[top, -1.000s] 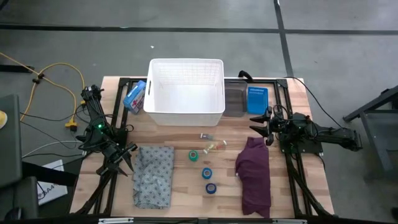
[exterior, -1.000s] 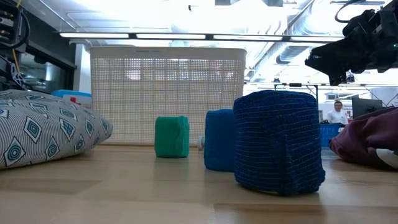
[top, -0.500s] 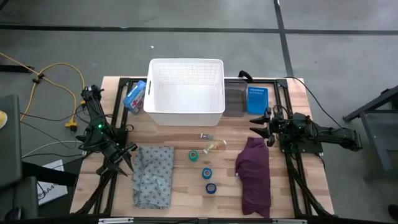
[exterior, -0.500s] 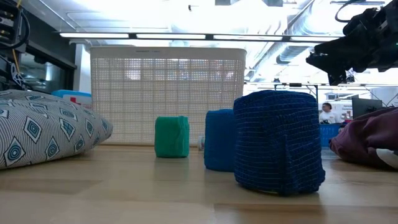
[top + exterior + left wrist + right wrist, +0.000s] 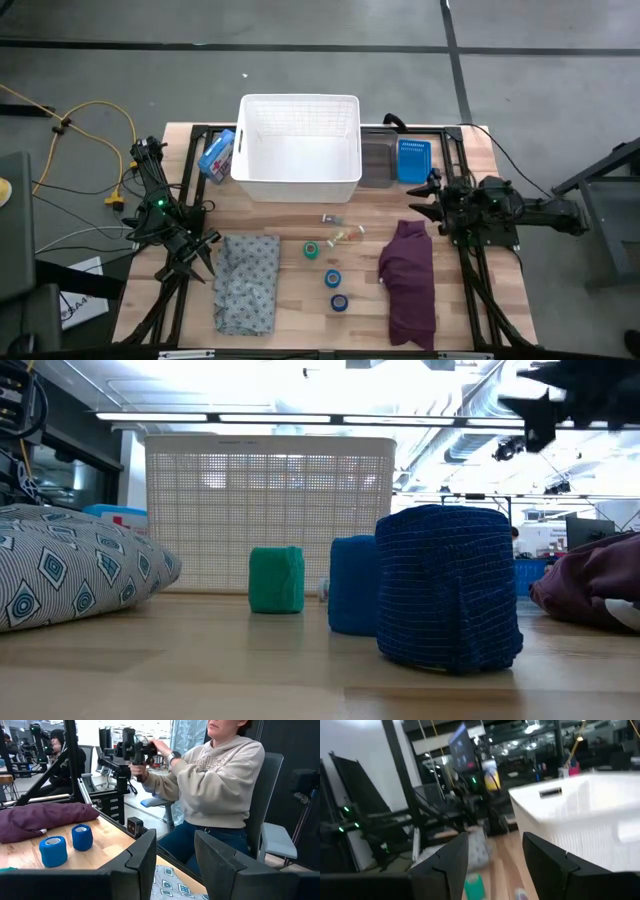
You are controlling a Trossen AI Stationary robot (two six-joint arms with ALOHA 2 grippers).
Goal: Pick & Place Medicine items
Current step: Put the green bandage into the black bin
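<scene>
Low view, nearest the camera: a dark blue roll (image 5: 449, 586) stands on the worktop (image 5: 200, 660), with a lighter blue roll (image 5: 352, 598) behind it and a green roll (image 5: 277, 580) farther back, all three in front of the white basket (image 5: 270, 510). None is lifted or gripped.

High view, front to back: the two blue rolls lie one behind the other in the middle of the worktop, the green roll (image 5: 312, 250) beyond them, then a thin yellowish tube (image 5: 345, 236) and a tiny clear vial (image 5: 331, 218) just short of the basket (image 5: 298, 150). The grey patterned cloth (image 5: 246, 283) lies to the left of this group and the purple cloth (image 5: 408, 278) to the right. As far as can be seen, the basket's inside holds nothing.

Left gripper (image 5: 196, 257): at the left edge of the worktop beside the grey cloth, fingers (image 5: 140, 862) apart and holding nothing; it appears to wait.

Right gripper (image 5: 425, 197): raised above the far end of the purple cloth, near the basket's right corner, fingers (image 5: 452, 857) apart and holding nothing.

Progress, as judged: the task appears to be at its start. All five medicine items remain on the worktop, and each still needs to be picked up and placed, presumably in the basket.
</scene>
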